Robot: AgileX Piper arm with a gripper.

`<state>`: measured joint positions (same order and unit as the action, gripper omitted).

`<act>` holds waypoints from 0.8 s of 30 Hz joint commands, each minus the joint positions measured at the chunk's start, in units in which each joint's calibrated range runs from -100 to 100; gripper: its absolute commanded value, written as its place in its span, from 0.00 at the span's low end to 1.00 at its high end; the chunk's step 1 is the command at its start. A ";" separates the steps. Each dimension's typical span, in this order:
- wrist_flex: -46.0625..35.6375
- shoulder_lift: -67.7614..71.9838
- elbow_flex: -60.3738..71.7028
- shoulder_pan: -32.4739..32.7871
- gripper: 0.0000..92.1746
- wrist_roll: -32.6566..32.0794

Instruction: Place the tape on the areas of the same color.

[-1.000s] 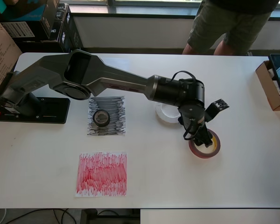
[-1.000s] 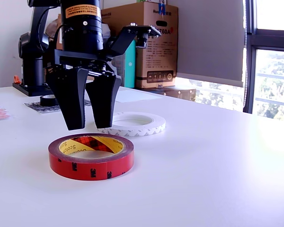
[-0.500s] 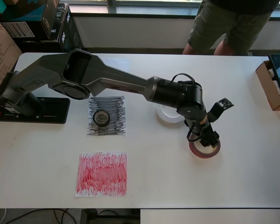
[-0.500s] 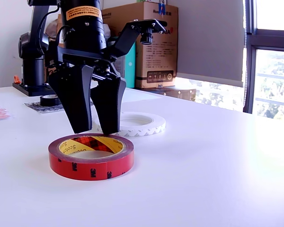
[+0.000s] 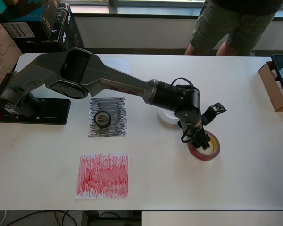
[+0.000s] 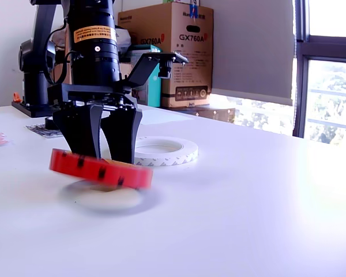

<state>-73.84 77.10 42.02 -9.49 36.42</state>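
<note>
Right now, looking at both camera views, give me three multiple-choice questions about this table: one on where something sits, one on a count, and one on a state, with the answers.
1. Where is the small black roll?
A. On the black scribbled patch
B. On the red scribbled patch
C. On bare table

2. How many tape rolls are in view?
A. Two
B. Three
C. Four

3. What is the state of the red roll?
A. Lying flat on the table
B. Lifted and tilted at the gripper
C. Resting on the white roll

Answers: 
1. A, the overhead view shows it within the black scribbles. 
2. B, black, white and red rolls are visible. 
3. B, the exterior view shows it off the table, with a shadow under it and the jaws open.
</note>
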 commanded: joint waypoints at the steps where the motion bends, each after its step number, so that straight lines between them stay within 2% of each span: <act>1: -7.15 -2.83 -0.27 1.05 0.86 0.33; 12: -7.15 -5.82 -5.18 1.05 0.86 0.33; 14: -7.15 -5.82 -5.63 0.82 0.82 0.33; 18: -7.24 -6.29 -5.72 0.26 0.62 0.33; 24: -7.07 -6.48 -5.72 -0.05 0.19 0.24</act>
<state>-81.25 70.53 35.97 -9.43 36.71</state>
